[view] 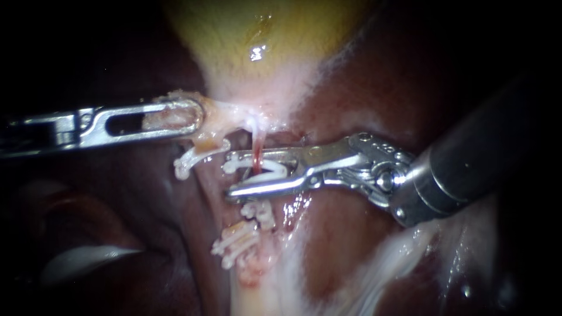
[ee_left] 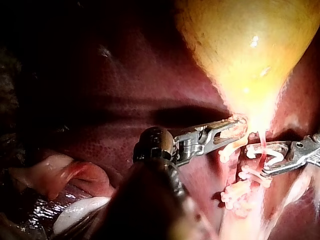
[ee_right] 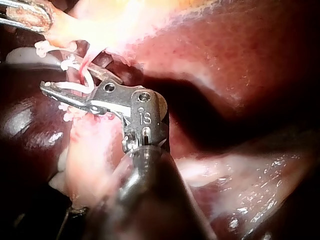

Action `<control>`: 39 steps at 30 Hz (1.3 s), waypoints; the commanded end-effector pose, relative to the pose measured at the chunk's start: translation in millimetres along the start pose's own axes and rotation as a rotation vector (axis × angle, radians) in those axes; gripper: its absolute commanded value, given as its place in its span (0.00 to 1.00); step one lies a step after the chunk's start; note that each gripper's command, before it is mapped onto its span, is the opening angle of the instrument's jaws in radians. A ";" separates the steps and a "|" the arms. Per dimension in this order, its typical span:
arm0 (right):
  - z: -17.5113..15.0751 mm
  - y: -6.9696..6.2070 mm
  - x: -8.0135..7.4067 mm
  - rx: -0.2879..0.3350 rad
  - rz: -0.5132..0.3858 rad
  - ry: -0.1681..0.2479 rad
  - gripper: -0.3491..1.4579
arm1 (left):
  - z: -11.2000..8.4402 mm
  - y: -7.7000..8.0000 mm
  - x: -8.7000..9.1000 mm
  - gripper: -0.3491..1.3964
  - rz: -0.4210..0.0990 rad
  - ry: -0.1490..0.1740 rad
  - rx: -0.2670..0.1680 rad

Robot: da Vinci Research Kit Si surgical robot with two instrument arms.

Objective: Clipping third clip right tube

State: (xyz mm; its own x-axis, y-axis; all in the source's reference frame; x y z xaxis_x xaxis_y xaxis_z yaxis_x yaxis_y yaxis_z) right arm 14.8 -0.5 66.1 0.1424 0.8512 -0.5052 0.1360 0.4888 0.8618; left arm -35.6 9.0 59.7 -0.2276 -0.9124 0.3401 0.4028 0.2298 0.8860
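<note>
Traction comes from the left instrument (view: 188, 117), whose jaws are closed on the pale neck (view: 225, 117) of the gallbladder (view: 257, 35) and draw it toward the left of the endoscope view. Below that neck the right tube (view: 257, 149) runs down as a thin, reddish strand, taut and bare over a short stretch, with dark liver (view: 363, 99) to the side. The right instrument (view: 229, 175) straddles that stretch. Its jaws stand a moderate way apart, one on each side of the tube, and carry a white clip (view: 275, 169) seated between them, its legs not yet pressed together. Farther down the same strand sit the lower clips (view: 237, 241), bunched close. A left clip (view: 193, 159) lies just below the left jaws, on what seems a separate strand.

The tube looks soft, wet and very slight, so I judge it easy to tear or to slip out sideways. It should not be gripped directly; the hold belongs on the thicker neck, where it is now. The clip looks best closed square across the bare stretch, apart from the lower clips, with the tube deep between the jaws so both legs pass it. Whether the clip's tips reach beyond the tube I cannot tell.
</note>
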 end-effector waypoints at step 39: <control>-2.0 0.2 -0.6 -0.047 0.114 -0.027 0.00 | -0.1 0.1 0.1 0.00 0.001 0.000 0.000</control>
State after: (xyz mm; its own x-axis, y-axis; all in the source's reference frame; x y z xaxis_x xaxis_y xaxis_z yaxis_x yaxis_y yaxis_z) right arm 12.7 -0.5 66.7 0.1805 0.8970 -0.4036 0.0710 0.3974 0.9149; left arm -35.5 8.9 59.7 -0.2279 -0.9121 0.3408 0.4034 0.2301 0.8856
